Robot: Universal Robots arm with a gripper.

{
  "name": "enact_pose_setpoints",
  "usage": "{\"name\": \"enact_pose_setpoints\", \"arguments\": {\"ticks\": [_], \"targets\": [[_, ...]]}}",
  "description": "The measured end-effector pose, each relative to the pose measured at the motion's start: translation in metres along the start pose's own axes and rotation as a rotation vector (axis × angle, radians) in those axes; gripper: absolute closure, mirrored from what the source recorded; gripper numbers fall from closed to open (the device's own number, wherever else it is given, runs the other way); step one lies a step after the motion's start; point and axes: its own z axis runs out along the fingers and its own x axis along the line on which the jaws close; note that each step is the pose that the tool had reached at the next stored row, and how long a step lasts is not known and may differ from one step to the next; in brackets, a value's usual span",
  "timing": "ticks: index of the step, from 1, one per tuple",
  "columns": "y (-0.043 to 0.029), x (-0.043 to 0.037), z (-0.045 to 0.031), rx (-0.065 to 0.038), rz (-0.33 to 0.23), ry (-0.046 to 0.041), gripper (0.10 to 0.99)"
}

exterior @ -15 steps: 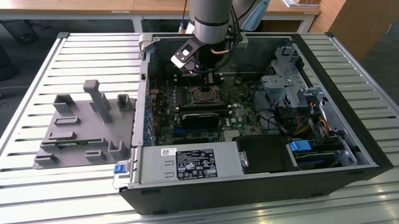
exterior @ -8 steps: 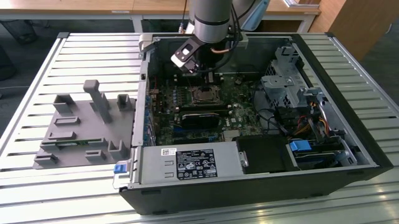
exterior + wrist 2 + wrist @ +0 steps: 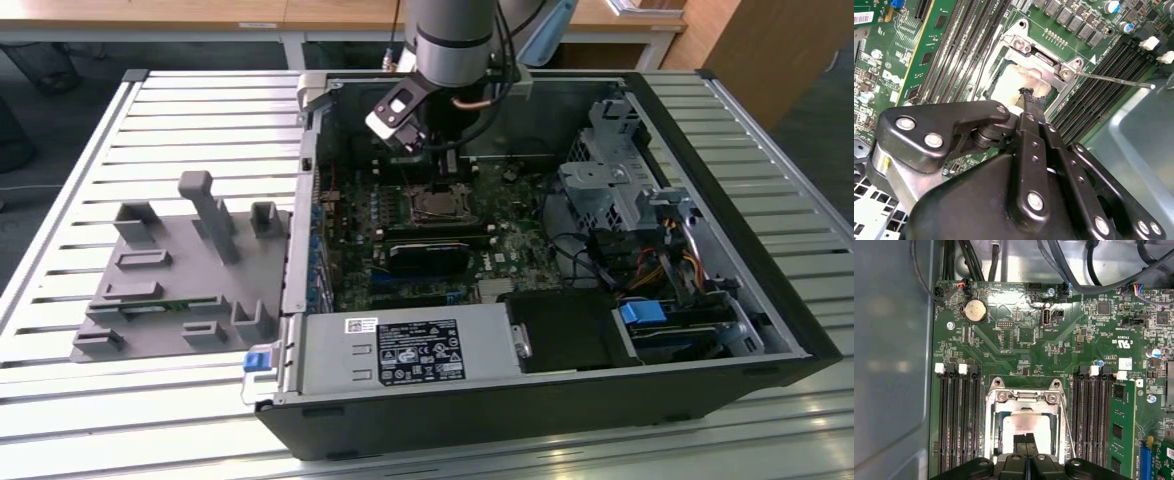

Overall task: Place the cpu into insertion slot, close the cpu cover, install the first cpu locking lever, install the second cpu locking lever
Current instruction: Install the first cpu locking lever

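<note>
The cpu (image 3: 1026,426) (image 3: 1011,82), a silvery square chip, lies in the insertion slot (image 3: 434,207) on the green board. The cpu cover (image 3: 1024,404) (image 3: 1046,57), a metal frame, lies down around the chip. A thin metal locking lever (image 3: 1114,80) (image 3: 1069,427) juts out free along one side of the socket. My gripper (image 3: 1026,440) (image 3: 1028,97) (image 3: 438,168) hangs right above the chip's middle. Its two black fingers are pressed together and hold nothing. Whether the tips touch the chip's top I cannot tell.
Long black memory slots (image 3: 959,420) flank the socket on both sides. A green memory module (image 3: 427,250) sits just in front of it. The case wall (image 3: 889,365), cables (image 3: 627,260) and a drive cage (image 3: 614,190) ring the board. A grey fixture (image 3: 174,270) stands outside on the exterior view's left.
</note>
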Motion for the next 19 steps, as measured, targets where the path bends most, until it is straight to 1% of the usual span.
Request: {"name": "enact_pose_setpoints", "arguments": {"ticks": [8,19], "targets": [[0.0001,0.0,-0.0053,0.0,0.0,0.0,0.98],[0.0003,-0.0001,-0.019,0.0,0.0,0.0,0.98]]}}
